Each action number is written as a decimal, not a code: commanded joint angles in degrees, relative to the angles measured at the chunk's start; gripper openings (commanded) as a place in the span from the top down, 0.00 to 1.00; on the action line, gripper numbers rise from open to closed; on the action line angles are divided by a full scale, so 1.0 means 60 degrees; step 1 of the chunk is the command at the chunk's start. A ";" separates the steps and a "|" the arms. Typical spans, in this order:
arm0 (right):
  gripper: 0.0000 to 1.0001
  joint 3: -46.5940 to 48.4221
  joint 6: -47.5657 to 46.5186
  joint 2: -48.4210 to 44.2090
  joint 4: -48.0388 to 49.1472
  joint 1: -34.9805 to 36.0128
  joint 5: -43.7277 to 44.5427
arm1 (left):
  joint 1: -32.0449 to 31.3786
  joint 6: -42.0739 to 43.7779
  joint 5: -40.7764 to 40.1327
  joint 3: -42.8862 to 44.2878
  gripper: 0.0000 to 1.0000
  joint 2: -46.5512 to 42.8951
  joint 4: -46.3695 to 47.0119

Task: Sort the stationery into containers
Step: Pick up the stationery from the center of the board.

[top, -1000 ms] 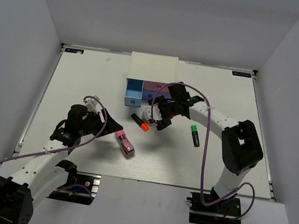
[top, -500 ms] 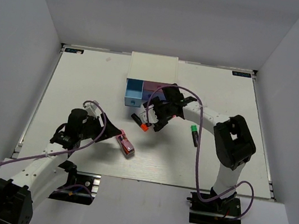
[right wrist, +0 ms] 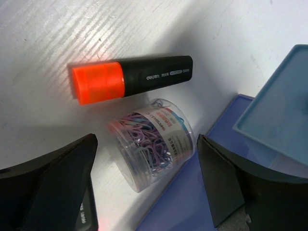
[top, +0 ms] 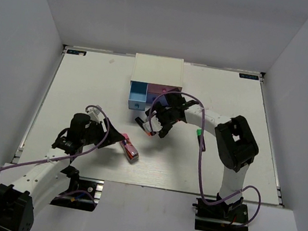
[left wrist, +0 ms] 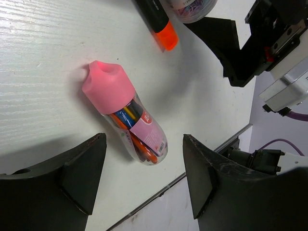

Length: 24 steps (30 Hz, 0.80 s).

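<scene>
A clear tube with a pink cap (left wrist: 126,118), full of coloured pieces, lies on the white table (left wrist: 43,72). Its clear end lies below the fingers of my open left gripper (left wrist: 144,187) (top: 119,139), touching neither. An orange-capped black marker (right wrist: 130,79) (top: 141,122) lies just beyond a clear tub of purple clips (right wrist: 151,142). That tub lies on its side between the wide-open fingers of my right gripper (right wrist: 149,192) (top: 158,127), against the edge of the blue-purple drawer (right wrist: 192,202). A green-capped marker (top: 199,139) lies right of the right gripper.
The white mini cabinet (top: 158,69) stands at the back centre with a blue drawer (top: 138,94) (right wrist: 284,110) pulled out. The table's near edge (left wrist: 211,149) runs close behind the pink-capped tube. Purple cables loop from both arms.
My right gripper has moved left and down over the clip tub beside the orange-capped marker. My left arm has drawn back a little towards the near edge. Both grippers have stayed open.
</scene>
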 commanded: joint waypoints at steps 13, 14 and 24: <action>0.35 0.0840 -0.1040 -0.0013 -0.2680 0.0069 0.0530 | 0.0034 -0.0030 0.0099 -0.0075 0.25 -0.0138 0.0264; 0.37 0.0854 -0.1069 -0.0014 -0.2972 0.0055 0.0530 | 0.0034 -0.0030 0.0099 -0.0075 0.25 -0.0138 0.0264; 0.34 0.1250 -0.1553 -0.0292 -0.4936 0.0069 0.0325 | 0.0034 -0.0030 0.0099 -0.0163 0.25 -0.0329 0.0176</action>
